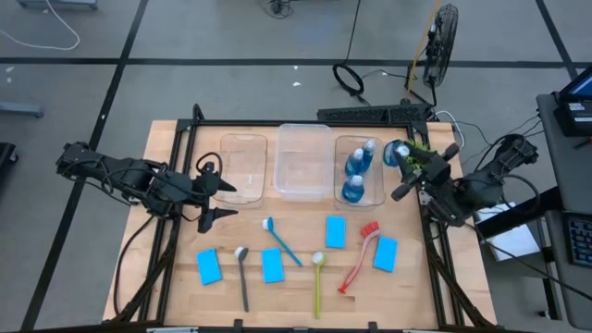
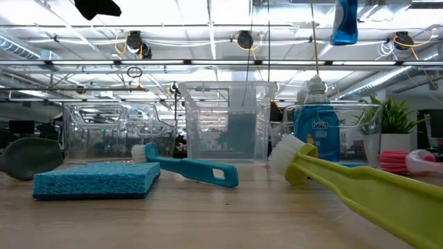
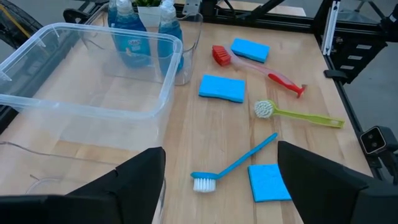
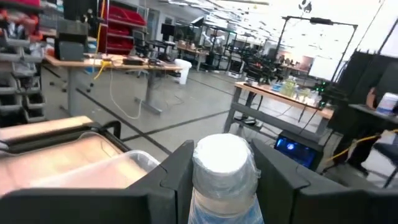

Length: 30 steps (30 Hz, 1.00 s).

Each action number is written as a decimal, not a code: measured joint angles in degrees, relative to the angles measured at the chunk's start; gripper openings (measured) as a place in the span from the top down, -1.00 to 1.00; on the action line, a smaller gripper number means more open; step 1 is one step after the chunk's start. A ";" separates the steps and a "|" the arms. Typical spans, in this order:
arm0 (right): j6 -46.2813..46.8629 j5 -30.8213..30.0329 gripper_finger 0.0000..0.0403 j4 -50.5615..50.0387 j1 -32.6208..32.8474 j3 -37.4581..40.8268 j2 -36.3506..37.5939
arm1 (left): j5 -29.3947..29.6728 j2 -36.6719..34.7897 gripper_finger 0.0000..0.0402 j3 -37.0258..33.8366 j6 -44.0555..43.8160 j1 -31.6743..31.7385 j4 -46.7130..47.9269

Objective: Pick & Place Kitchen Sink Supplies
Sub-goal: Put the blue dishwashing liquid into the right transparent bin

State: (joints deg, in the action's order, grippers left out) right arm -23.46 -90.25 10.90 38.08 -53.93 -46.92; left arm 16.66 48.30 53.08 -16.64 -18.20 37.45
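Your right end effector (image 1: 403, 166) is clamped on a small blue bottle with a pale cap (image 4: 225, 163), held in the air just right of the clear plastic rectangular tub (image 1: 360, 171) that holds three more such bottles (image 1: 357, 163). Your left end effector (image 1: 215, 191), fingers apart, waits well left of that tub over the wooden tabletop (image 1: 296, 296).

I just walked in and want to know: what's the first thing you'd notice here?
The right gripper holds a blue bottle up in the air beside the right-hand tub, which already has three bottles inside. On the wooden table lie bright blue sponges and colourful brushes, like the red one.
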 joint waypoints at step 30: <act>25.62 0.45 0.40 1.75 0.16 23.30 6.18 | 0.03 0.00 -0.57 0.00 -0.12 0.01 -1.09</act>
State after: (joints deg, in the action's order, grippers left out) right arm 2.16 -89.80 12.64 38.24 -30.64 -40.74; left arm 16.69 48.30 53.08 -16.77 -18.20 36.36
